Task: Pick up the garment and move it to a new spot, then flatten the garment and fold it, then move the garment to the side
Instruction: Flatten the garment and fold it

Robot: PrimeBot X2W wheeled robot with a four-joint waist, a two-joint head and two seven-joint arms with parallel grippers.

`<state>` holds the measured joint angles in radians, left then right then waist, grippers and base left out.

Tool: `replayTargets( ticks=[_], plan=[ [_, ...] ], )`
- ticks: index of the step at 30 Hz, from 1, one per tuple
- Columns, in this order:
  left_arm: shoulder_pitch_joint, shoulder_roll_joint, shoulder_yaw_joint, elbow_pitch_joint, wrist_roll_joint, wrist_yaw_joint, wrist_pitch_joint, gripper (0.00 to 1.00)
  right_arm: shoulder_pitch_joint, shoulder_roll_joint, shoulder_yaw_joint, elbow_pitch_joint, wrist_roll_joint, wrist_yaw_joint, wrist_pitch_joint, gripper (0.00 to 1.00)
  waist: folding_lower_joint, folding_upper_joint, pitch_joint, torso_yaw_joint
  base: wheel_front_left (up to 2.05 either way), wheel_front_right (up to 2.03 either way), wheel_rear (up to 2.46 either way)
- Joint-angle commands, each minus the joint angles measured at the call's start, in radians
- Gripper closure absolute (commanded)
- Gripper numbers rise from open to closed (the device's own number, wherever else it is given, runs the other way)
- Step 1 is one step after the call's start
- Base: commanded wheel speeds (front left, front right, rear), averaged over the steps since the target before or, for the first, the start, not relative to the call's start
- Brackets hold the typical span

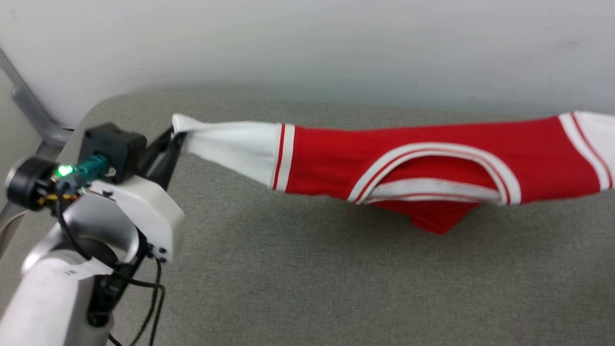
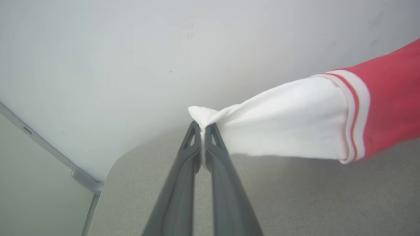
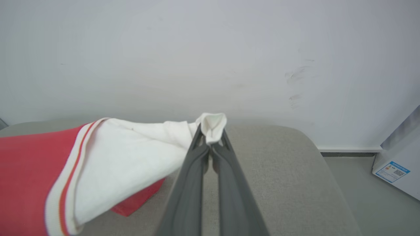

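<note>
Holding the garment (image 1: 336, 163) stretched in air near the tabletop's (image 1: 288, 288) far edge, by sleeve tips (image 2: 200, 115) pinched thinly in left gripper (image 2: 203, 126) and right gripper (image 3: 212, 131). Could lose either hem under more tension, dropping that side crumpled.

A grey cloth-covered tabletop (image 1: 307, 288) with rounded corners stands against a plain white wall (image 1: 307, 43), which bears a few dark scuff marks (image 3: 297, 75). At the tabletop's left corner a grey metal bar (image 1: 29, 103) slants up along the wall. Off the right corner, a white box (image 3: 398, 157) with a blue-and-white label (image 3: 392, 171) sits on the pale floor (image 3: 357, 183) near the wall.
</note>
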<state>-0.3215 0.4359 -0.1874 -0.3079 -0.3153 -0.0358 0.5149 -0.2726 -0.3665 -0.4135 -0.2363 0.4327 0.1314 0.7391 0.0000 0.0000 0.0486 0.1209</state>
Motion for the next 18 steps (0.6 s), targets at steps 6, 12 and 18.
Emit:
replayTargets(
  ticks=[6,12,18],
  plan=[
    [-0.155,0.039,0.024,-0.027,0.015,-0.022,-0.011,1.00,-0.207,-0.072,0.019,0.014,0.027,-0.001,0.023,1.00,0.0000,0.0000,0.012,-0.019,0.00,0.00,0.00],
    [-0.286,0.066,0.032,-0.008,0.024,-0.041,-0.020,1.00,-0.389,-0.112,0.081,0.056,0.042,-0.001,0.061,1.00,0.0000,0.0000,0.048,-0.037,0.00,0.00,0.00],
    [-0.421,0.091,0.050,0.030,0.018,-0.055,-0.034,1.00,-0.571,-0.103,0.146,0.110,0.025,-0.001,0.060,1.00,0.0000,0.0000,0.124,-0.056,0.00,0.00,0.00]
  ],
)
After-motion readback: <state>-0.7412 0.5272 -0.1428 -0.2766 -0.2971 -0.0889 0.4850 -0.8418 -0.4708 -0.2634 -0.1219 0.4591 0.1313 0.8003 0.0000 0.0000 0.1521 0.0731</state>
